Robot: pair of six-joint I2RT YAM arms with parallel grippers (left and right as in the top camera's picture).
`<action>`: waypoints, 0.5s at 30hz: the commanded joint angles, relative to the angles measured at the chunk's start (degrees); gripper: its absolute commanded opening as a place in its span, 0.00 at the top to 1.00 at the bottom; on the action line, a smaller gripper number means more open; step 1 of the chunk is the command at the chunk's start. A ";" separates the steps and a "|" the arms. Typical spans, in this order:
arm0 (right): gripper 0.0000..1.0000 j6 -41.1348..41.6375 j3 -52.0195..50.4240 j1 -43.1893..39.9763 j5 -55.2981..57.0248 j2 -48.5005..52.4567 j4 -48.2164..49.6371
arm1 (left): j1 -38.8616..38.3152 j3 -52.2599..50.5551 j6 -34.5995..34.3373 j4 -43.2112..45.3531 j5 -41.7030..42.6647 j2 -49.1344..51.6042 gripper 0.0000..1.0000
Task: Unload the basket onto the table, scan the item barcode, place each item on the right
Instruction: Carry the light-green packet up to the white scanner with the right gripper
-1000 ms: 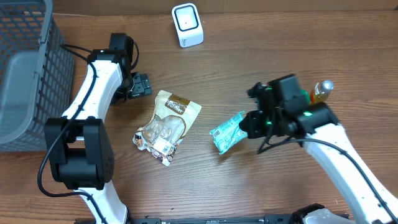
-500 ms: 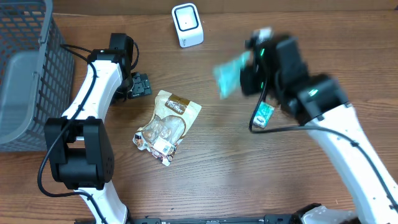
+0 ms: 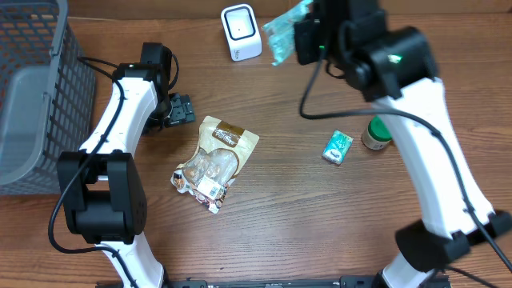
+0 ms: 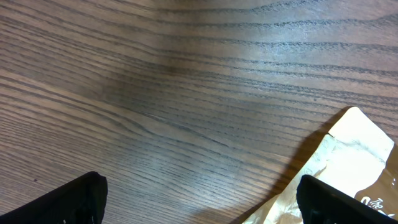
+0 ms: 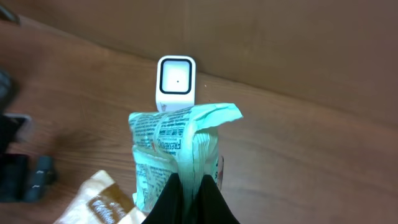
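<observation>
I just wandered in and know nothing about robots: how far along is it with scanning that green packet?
Done: the right pincer is shut on the green packet, up off the table. In hand: it holds the packet high up, not yet at the white scanner. To do: nothing shows a read yet; the brown pouch lies by the open left pincer.

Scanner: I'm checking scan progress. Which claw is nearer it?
Right. The right claw holds the green packet high up, not yet at the scanner; the left claw is open farther off, near the brown pouch.
</observation>
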 commanded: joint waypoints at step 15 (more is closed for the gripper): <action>0.92 -23.15 1.22 7.41 19.98 20.50 19.43 | -0.24 0.68 0.26 0.07 -0.74 -1.09 0.00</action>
